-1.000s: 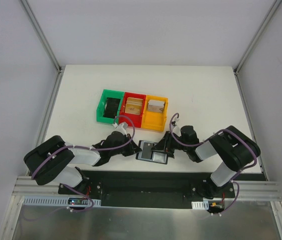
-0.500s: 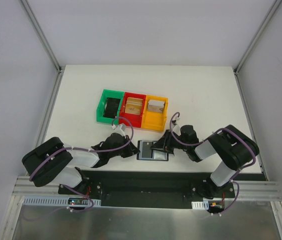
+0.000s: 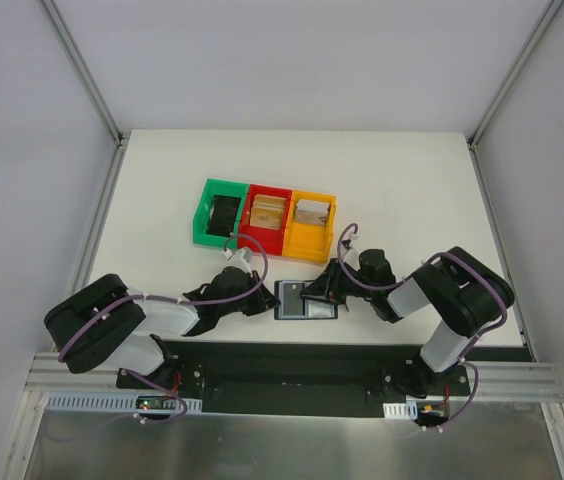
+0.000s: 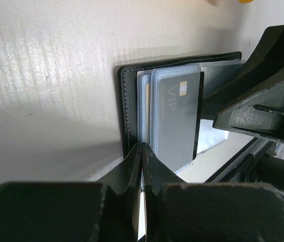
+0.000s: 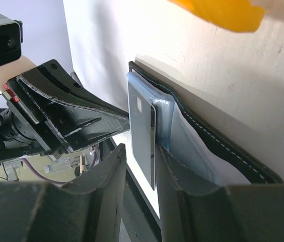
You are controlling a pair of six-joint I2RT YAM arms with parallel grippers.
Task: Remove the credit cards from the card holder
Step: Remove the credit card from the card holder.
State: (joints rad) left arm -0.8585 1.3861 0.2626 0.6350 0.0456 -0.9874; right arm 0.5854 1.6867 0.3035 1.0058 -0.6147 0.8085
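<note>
The black card holder (image 3: 292, 300) lies open near the table's front edge, between both grippers. A grey-blue card (image 4: 177, 121) marked VIP sticks out of its clear sleeves, and a tan card edge (image 4: 147, 96) shows behind it. My left gripper (image 4: 142, 146) is shut, its tips pressed against the card holder's (image 4: 124, 101) near edge. My right gripper (image 5: 140, 148) is open around the protruding card (image 5: 142, 126). One finger stands clear of the card. The other rests against the sleeve (image 5: 192, 151).
A green bin (image 3: 202, 212), a red bin (image 3: 267, 192) and an orange bin (image 3: 310, 240) stand in a row behind the holder. Tan cards lie in the red and orange bins, and something dark lies in the green one. Grey walls enclose the table.
The card holder has turned from slightly skewed to square with the table edge. My right gripper has edged left over it and its jaws have parted a little. The left gripper stays shut.
</note>
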